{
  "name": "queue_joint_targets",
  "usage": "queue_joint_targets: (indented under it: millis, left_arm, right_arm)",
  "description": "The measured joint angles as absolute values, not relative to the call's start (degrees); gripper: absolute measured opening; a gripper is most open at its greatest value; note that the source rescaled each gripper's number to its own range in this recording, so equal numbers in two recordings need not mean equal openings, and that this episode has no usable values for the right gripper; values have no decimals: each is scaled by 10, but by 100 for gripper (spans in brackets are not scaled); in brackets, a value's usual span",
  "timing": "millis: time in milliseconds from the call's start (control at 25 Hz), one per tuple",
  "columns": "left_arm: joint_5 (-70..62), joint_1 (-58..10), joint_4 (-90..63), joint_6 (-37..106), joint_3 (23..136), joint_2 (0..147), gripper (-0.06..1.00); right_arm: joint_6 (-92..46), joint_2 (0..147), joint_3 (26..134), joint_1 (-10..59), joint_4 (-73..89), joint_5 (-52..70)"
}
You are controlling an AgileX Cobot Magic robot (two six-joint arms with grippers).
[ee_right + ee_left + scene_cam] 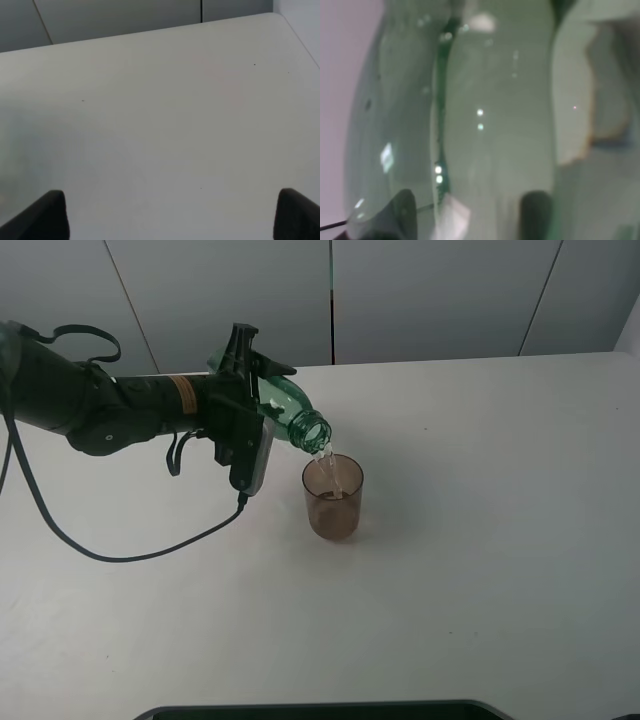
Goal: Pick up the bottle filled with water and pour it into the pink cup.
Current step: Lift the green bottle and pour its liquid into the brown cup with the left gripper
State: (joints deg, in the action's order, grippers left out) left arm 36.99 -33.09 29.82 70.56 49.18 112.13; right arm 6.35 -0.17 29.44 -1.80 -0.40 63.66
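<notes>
The left gripper (pixel 250 410) is clamped around the body of the bottle (pixel 293 408), which is held tilted, its neck projecting beyond the gripper toward the right. The uncapped mouth is positioned just above the rim of the pink cup (pixel 333 502), and a thin stream of water (pixel 326 458) is seen between them. The cup stands upright on the white table (pixel 480 560). The right gripper (pixel 172 217) is spread wide above the table, with nothing held.

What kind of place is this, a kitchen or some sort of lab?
Likely a robot lab test bench: a white table, plain grey wall panels, and the left gripper tilting the bottle over the pink cup.
</notes>
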Motion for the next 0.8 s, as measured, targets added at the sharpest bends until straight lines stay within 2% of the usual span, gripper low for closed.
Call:
queue_joint_targets:
  millis: [800]
  left_arm:
    - [373, -331, 295, 719, 492, 1121, 0]
  right_arm:
    - [64, -2, 294, -18, -4, 637]
